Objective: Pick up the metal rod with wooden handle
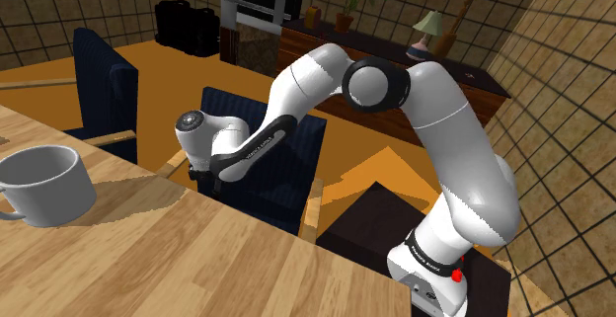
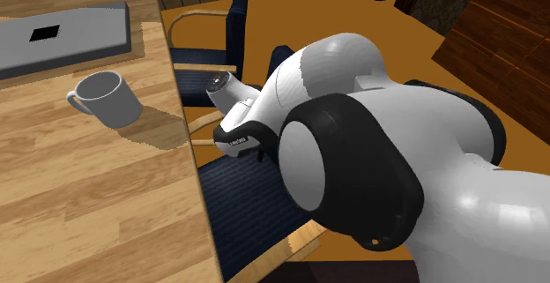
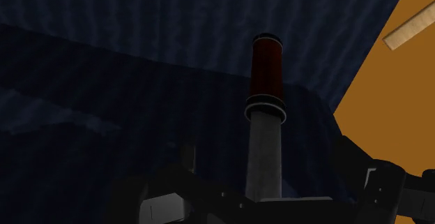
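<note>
We judge the pick barely begun: the gripper [image 3: 265, 151] hangs low over the dark blue chair seat [image 3: 139, 118], its fingers standing apart either side of the rod [image 3: 265, 128]. The rod lies on that seat with its reddish-brown handle pointing away from the hand, and in this dim wrist view no pad seems to touch the shaft. Closing and lifting are left, and room is tight, with the table [image 1: 197, 256] edge just beside the hand and the seat's side edge and a wooden armrest [image 3: 411, 28] nearby.
</note>
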